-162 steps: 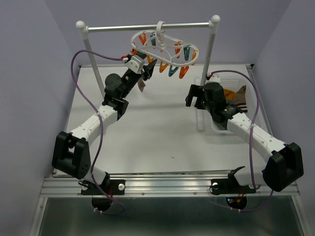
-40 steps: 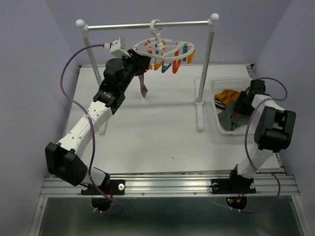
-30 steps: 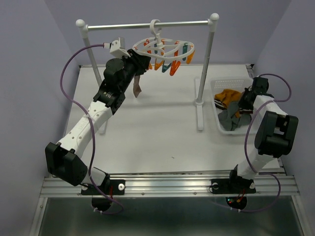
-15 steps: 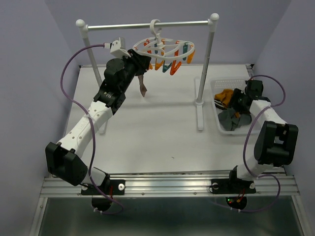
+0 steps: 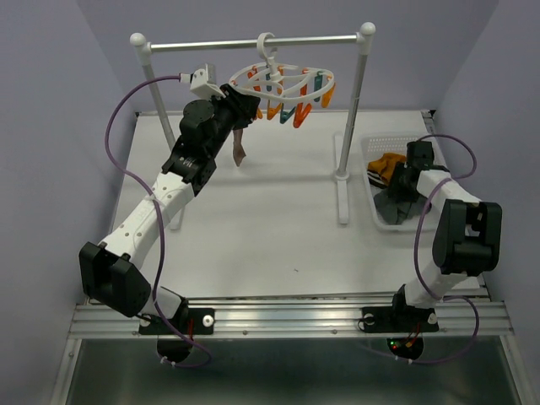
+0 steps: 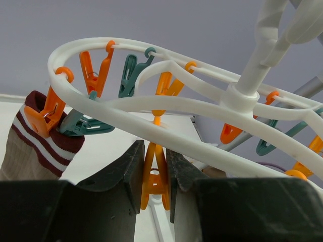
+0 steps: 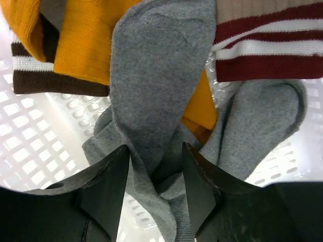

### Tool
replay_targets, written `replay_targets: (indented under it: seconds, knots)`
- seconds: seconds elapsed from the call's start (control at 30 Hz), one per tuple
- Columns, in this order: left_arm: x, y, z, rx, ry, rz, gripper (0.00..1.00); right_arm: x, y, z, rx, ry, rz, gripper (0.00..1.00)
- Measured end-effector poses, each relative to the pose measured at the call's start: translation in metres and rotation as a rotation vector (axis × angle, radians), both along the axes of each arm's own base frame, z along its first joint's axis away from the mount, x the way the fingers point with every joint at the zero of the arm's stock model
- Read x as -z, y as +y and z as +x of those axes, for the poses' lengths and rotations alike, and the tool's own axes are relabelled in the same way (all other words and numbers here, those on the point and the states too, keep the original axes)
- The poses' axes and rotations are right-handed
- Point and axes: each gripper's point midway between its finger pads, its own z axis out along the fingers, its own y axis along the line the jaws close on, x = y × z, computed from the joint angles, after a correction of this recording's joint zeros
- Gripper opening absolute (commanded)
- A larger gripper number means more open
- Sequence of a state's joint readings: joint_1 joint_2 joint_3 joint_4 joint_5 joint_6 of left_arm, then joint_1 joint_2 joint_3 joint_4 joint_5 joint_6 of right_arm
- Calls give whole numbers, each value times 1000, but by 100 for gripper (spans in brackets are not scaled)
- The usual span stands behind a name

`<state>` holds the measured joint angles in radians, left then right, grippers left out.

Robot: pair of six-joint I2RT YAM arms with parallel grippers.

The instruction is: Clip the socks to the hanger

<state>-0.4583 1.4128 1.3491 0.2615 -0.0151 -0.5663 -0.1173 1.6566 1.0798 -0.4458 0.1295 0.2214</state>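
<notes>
The white oval hanger (image 5: 283,80) hangs by its hook from the rack's crossbar, with orange and teal clips under its ring (image 6: 151,108). My left gripper (image 5: 243,103) is up at its left side, shut on an orange clip (image 6: 155,174) whose legs are pinched between the jaws. A maroon-striped sock (image 6: 30,146) hangs from another orange clip beside it and dangles over the table (image 5: 240,150). My right gripper (image 7: 155,161) is down in the basket, open, its jaws astride a fold of a grey sock (image 7: 156,75). A mustard sock (image 7: 83,45) and a striped one (image 7: 267,55) lie around it.
The white two-post rack (image 5: 348,126) with its metal crossbar (image 5: 211,45) stands across the back of the table. The white slotted basket (image 5: 396,139) with the sock pile sits at the right, just beyond the right post.
My right gripper has shifted left inside the basket, gone from shut to open and settled over the grey sock. The left arm holds still; the hanging sock sways slightly.
</notes>
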Motion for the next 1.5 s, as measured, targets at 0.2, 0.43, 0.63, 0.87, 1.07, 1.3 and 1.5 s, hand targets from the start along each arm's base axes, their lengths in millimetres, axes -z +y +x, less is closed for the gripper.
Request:
replay_targets:
  seconds: [0.2, 0.43, 0.63, 0.87, 1.07, 1.3, 1.5]
  knots:
    - [1, -1, 1, 2, 1, 0, 0, 1, -3, -1, 3, 7, -19, 14]
    - [1, 0, 1, -1, 1, 1, 0, -6, 0, 4, -4, 3, -3, 1]
    - [1, -1, 1, 0, 0, 0, 0, -96, 3, 59, 17, -246, 36, 1]
    - [1, -1, 1, 0, 0, 0, 0, -212, 11, 97, 63, -609, 137, 1]
    - [0, 0, 1, -4, -4, 6, 0, -182, 1, 102, 180, -590, 265, 1]
    - [-1, 4, 1, -20, -12, 15, 0, -138, 8, 84, 239, -489, 377, 1]
    - [-4, 6, 0, -28, -16, 16, 0, -197, 12, 40, 257, -651, 377, 1]
